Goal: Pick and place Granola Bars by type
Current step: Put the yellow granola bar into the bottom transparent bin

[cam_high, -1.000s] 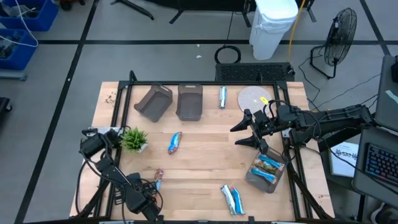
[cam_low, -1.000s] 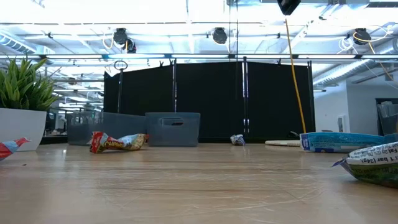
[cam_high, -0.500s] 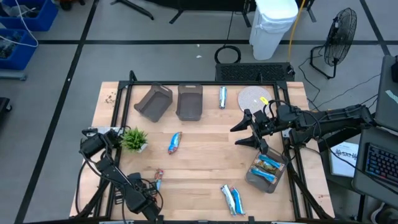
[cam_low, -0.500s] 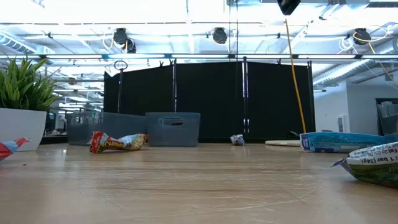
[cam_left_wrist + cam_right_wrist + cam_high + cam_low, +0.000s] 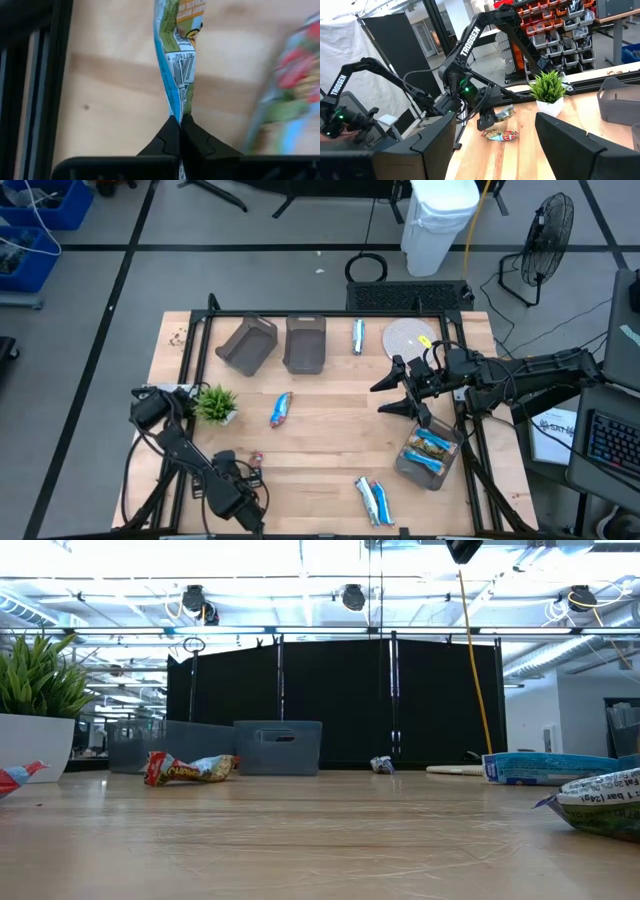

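Note:
My left gripper (image 5: 250,478) is at the table's near left, shut on a blue-and-green granola bar (image 5: 176,60). The right wrist view also shows this gripper (image 5: 487,121) and its bar (image 5: 506,112). A red bar (image 5: 256,459) lies flat on the wood just beside them. Other bars lie mid-table (image 5: 281,409), at the far side (image 5: 357,336) and near the front edge (image 5: 372,500). My right gripper (image 5: 395,395) hangs open above the table's right part, holding nothing. My left gripper pinches the bar's crimped end (image 5: 176,114) between its two fingertips (image 5: 165,140), only at their free ends. The fingers come steeply from above and lie along the bar. The bar sticks out past the fingertips, its wrapper twisted, a little above the wood.
Two grey bins (image 5: 248,345) (image 5: 305,343) stand at the far left-centre. A third bin (image 5: 428,455) with bars in it stands at the right. A small plant (image 5: 215,405) is at the left and a round disc (image 5: 408,337) at the far right. The wood between them has bars on it.
My left arm has swung a little toward the table's right and risen. The blue bar that lay next to the red one no longer shows on the wood in the high view. The red bar has stayed in place. My right arm has kept still.

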Robot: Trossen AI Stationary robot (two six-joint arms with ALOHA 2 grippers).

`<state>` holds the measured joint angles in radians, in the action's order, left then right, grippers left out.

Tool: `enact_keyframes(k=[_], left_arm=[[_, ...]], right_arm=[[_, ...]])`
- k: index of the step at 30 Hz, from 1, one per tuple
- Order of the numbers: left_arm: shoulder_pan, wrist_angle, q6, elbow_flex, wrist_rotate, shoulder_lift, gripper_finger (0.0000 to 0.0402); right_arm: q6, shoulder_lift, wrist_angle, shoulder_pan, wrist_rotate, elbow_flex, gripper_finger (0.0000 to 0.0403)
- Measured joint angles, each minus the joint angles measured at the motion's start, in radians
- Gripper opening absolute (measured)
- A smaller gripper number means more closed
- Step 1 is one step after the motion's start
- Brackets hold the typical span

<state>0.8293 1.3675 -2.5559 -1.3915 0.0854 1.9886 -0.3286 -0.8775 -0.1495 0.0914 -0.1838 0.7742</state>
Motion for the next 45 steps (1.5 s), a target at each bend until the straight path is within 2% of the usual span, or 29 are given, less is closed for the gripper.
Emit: enact_keyframes(k=[6,11,16,25,33,38,45], left_arm=[[-0.039,0.211,0.047,-0.099,-0.099,-0.069,0.0004],[-0.057,0.213,0.115,-0.090,-0.288,-0.205,0.0003],[-0.079,0.205,0.226,-0.090,-0.428,-0.313,0.0002],[-0.133,0.206,0.474,-0.090,-0.630,-0.471,0.0001],[-0.203,0.191,0.713,-0.090,-0.773,-0.626,0.0001],[-0.247,0.099,0.940,-0.090,-0.839,-0.730,0.0000],[-0.327,-0.153,1.346,-0.090,-0.871,-0.853,0.0000]], right_arm=[[0.000,0.000,-0.008,0.000,0.000,0.000,0.0263],[0.001,0.000,-0.087,0.000,0.000,-0.001,0.0263],[0.031,0.001,-0.219,0.002,0.032,-0.001,0.0263],[0.034,0.000,-0.345,0.002,0.091,-0.001,0.0263],[-0.003,0.001,-0.490,0.002,0.219,0.000,0.0263],[0.038,-0.016,-0.414,0.002,0.317,0.073,0.0263],[0.159,-0.134,-0.167,-0.007,0.344,0.343,0.0263]])
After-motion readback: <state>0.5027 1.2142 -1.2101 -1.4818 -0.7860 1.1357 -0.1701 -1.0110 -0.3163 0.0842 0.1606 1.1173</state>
